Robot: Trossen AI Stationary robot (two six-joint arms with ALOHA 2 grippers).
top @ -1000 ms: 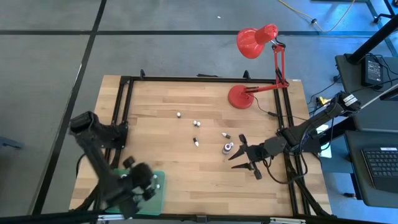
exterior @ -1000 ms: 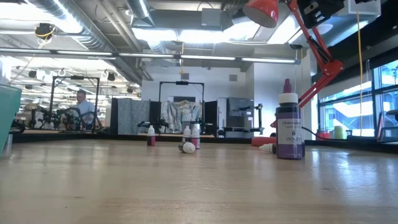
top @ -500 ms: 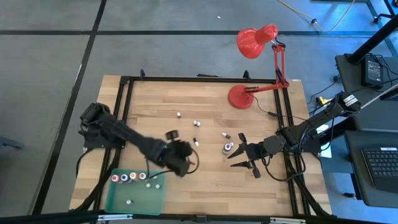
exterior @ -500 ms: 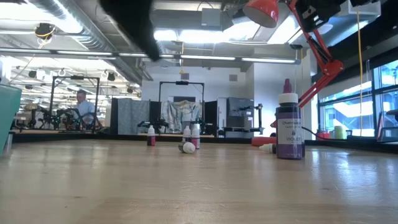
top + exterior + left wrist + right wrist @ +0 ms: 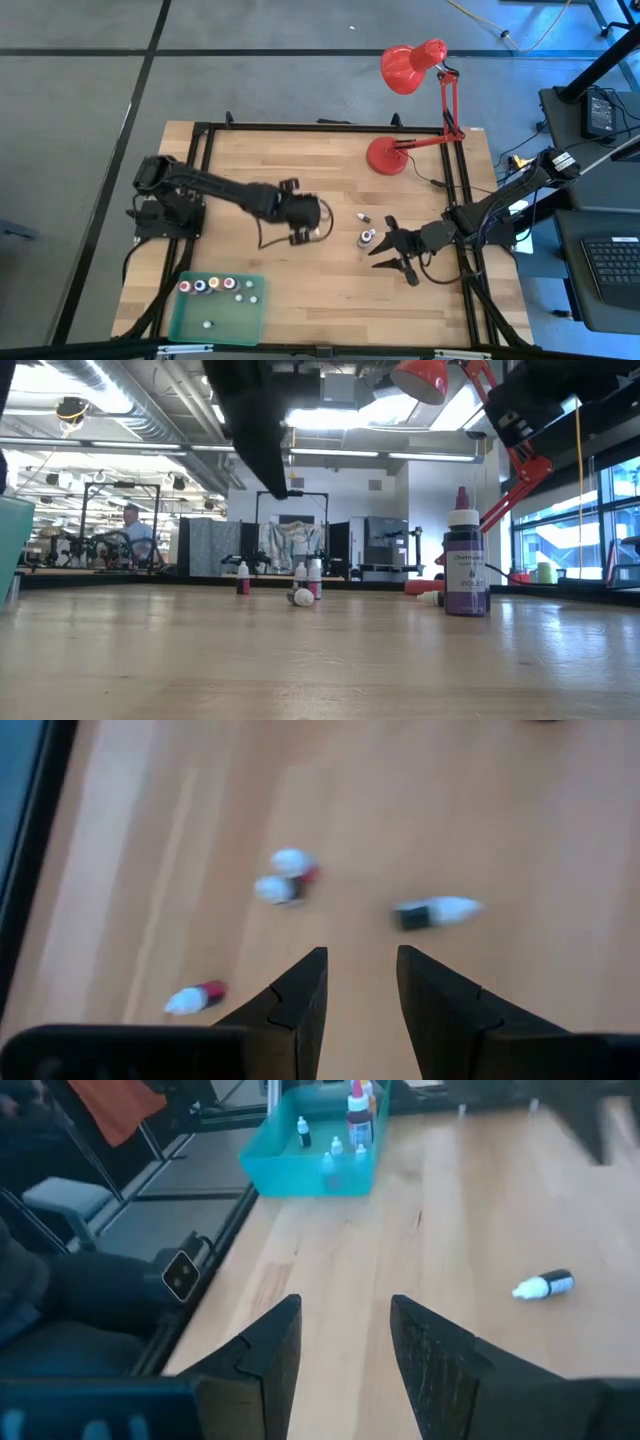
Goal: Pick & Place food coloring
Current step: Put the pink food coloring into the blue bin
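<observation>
Small food coloring bottles (image 5: 316, 198) lie loose around the table's middle. In the left wrist view there is a red-and-white pair (image 5: 285, 886), a dark one with a white tip (image 5: 435, 910) and a red one (image 5: 196, 998) standing upright. A bigger purple bottle (image 5: 465, 565) stands upright. My left gripper (image 5: 312, 226) hangs open above the loose bottles (image 5: 360, 960) and touches none. My right gripper (image 5: 385, 250) waits open (image 5: 345, 1315) near the purple bottle (image 5: 366, 237). More small bottles (image 5: 207, 285) stand in the green tray (image 5: 235, 320).
The green tray (image 5: 290, 1175) sits at the near-left corner. A red desk lamp (image 5: 388, 155) stands on its base at the far right. A black frame (image 5: 205, 150) runs along the table's left, far and right sides. Bare wood lies between the tray and the loose bottles.
My left arm has swung from over the tray at the near-left corner toward the table's middle, and now hangs above the loose bottles. The tray and the bottles in it have come into view. My right arm has dipped and turned a little.
</observation>
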